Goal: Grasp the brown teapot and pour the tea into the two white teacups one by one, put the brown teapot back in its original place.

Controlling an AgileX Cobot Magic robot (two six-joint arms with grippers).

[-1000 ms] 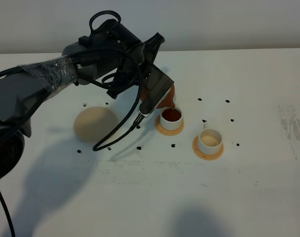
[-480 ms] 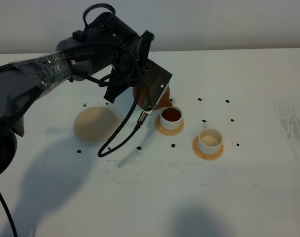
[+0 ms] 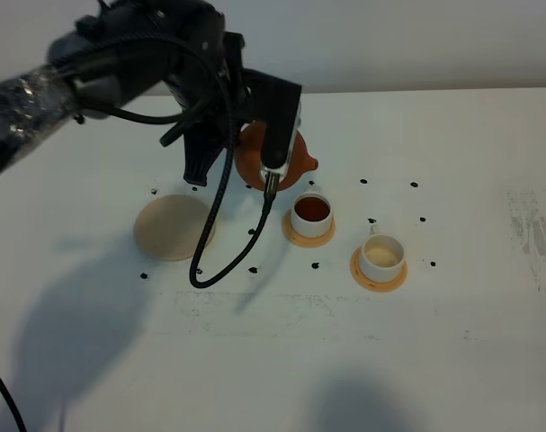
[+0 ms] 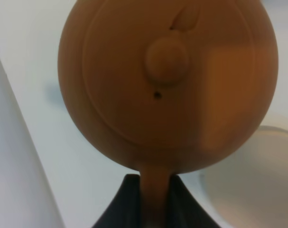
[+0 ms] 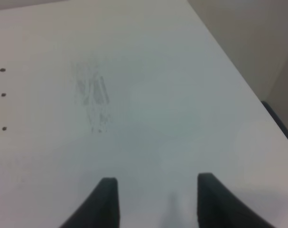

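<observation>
- Holding the brown teapot (image 3: pixel 297 158) by its loop handle, the left gripper (image 4: pixel 155 192) is closed tight, with one dark finger on each side of the handle in the left wrist view
- In the exterior high view the teapot hangs under the left arm, almost level, and its short spout points to the right
- The left wrist view shows the teapot (image 4: pixel 167 85) from above, with the round lid and its knob (image 4: pixel 167 55) in the middle
- The first white teacup (image 3: pixel 312 211) stands on an orange-tan coaster (image 3: pixel 307 238), just in front of the spout and a little lower in the exterior view; it has dark reddish-brown tea inside
- The second white teacup (image 3: pixel 382 254) stands on its own coaster (image 3: pixel 378 282), to the right and nearer to the camera; its inside looks pale and I cannot tell if it has tea
- The pale beige disc (image 3: pixel 169 227) lies flat on the white table (image 3: pixel 434 360), to the left of the cups, apart from the teapot and with nothing on it
- A black cable (image 3: pixel 220 256) hangs from the left arm in a loop, between the disc and the first teacup
- The right gripper (image 5: pixel 155 194) is over a bare part of the table near its edge; its two dark fingers (image 5: pixel 108 199) stand wide apart and hold nothing
</observation>
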